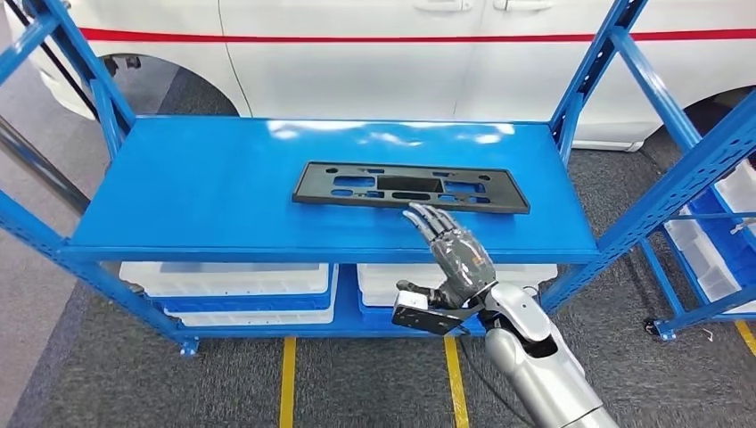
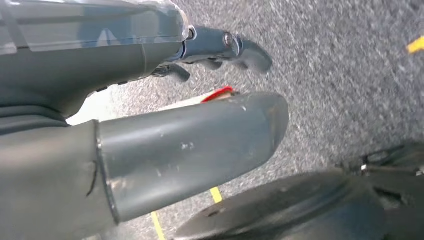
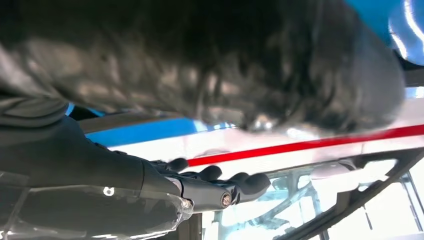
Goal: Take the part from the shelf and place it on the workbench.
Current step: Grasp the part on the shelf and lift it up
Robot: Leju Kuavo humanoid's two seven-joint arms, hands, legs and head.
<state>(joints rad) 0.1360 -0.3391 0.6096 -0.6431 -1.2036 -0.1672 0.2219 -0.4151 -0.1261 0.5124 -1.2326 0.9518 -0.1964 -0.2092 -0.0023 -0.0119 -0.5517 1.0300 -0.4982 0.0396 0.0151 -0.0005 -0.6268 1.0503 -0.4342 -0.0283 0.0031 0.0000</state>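
Observation:
A flat black part (image 1: 506, 194) with several cut-outs lies lengthwise on the top board of the blue shelf (image 1: 196, 187), right of the middle. My right hand (image 1: 455, 250) reaches over the shelf's front edge with its fingers stretched out and apart, holding nothing. Its fingertips (image 1: 417, 212) end right at the part's near edge; whether they touch it I cannot tell. In the right wrist view the fingers (image 3: 220, 187) point towards the white car. My left hand (image 2: 190, 145) hangs over the grey floor, fingers (image 2: 235, 47) apart from the thumb, with nothing in it.
A white car (image 1: 357, 53) with a red stripe stands close behind the shelf. White bins (image 1: 232, 285) sit on the lower level. Blue uprights (image 1: 686, 169) flank the board, and a second rack with bins (image 1: 713, 241) stands at the right. Yellow lines (image 1: 287, 383) mark the floor.

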